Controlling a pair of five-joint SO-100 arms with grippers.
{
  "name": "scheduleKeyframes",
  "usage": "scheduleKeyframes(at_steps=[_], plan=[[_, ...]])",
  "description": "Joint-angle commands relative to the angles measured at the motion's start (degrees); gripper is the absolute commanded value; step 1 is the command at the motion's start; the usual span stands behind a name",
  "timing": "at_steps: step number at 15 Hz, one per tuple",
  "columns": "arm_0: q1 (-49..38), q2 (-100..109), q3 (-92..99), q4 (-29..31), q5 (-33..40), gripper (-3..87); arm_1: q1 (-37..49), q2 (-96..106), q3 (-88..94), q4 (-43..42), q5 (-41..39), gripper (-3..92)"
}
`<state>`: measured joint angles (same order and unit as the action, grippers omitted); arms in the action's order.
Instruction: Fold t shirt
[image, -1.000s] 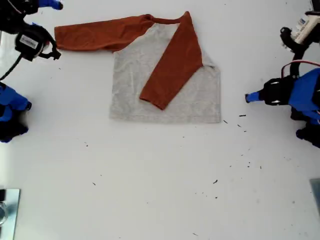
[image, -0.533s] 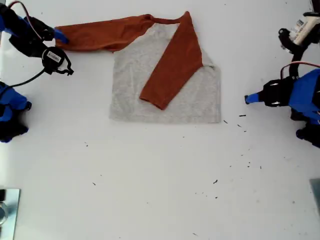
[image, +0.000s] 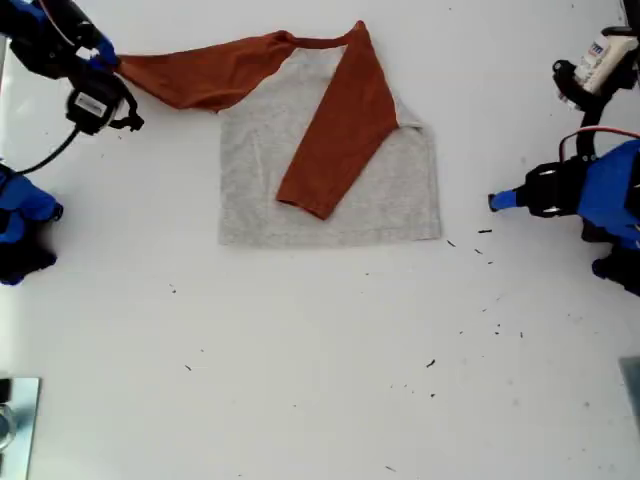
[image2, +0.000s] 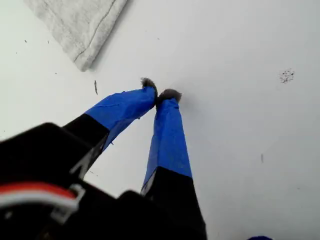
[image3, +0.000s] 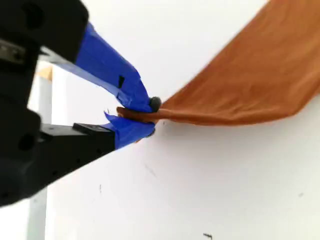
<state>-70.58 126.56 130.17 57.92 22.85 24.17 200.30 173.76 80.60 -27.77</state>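
The t shirt (image: 330, 165) lies flat on the table (image: 320, 350), far-centre in the exterior view, one sleeve folded across the body. The second gripper (image3: 145, 119) pinches the other sleeve's cuff at far left. The first gripper (image2: 159, 93), closed and empty, sits right of the hem.

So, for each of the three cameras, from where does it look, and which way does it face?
Exterior view: overhead, facing straight down at the table and the t shirt; an arm at each side edge.
First wrist view: rides my first gripper, looking along its shut blue jaws at bare table, a grey shirt corner beyond.
Second wrist view: rides my second gripper, facing the orange sleeve pinched in its jaws.
Shared: that pinched sleeve and my second gripper also show at the exterior view's upper left.
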Motion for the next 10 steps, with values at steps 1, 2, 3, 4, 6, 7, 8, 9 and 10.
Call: scheduleKeyframes(at_steps=[1, 2, 3, 4, 6, 7, 8, 9, 10], plan=[[8.8, 9.0, -10.0, 5.3, -3.7, -0.4, -0.2, 0.4, 2.5, -0.6, 0.5, 3.5], [16.5, 9.0, -14.2, 4.2, -5.4, -0.4, -0.1, 0.4, 2.5, -0.6, 0.6, 3.5], [25.5, 5.4, -18.9, 1.2, -6.0, -0.4, 0.0, 0.4, 2.5, -0.6, 0.7, 3.5], [34.5, -0.8, -24.6, -3.7, -4.0, -0.4, 0.3, 0.4, 2.5, -0.6, 0.9, 3.5], [48.5, -21.2, -46.8, -5.8, 3.6, 17.0, 0.9, 0.4, 2.6, -0.6, 1.1, 3.5], [52.7, -27.9, -57.6, -3.3, 6.6, 22.3, 1.0, 0.4, 2.6, -0.6, 1.1, 3.5], [53.4, -27.9, -59.1, -2.0, 5.4, 12.3, 0.9, 0.4, 2.6, -0.6, 1.3, 3.5], [51.4, -22.9, -54.3, -1.4, 4.5, 12.1, 0.5, 0.4, 2.6, -0.6, 1.6, 3.5], [49.1, -14.9, -46.5, -2.4, 5.5, 11.6, 0.4, 0.4, 2.6, -0.6, 1.7, 3.5]])
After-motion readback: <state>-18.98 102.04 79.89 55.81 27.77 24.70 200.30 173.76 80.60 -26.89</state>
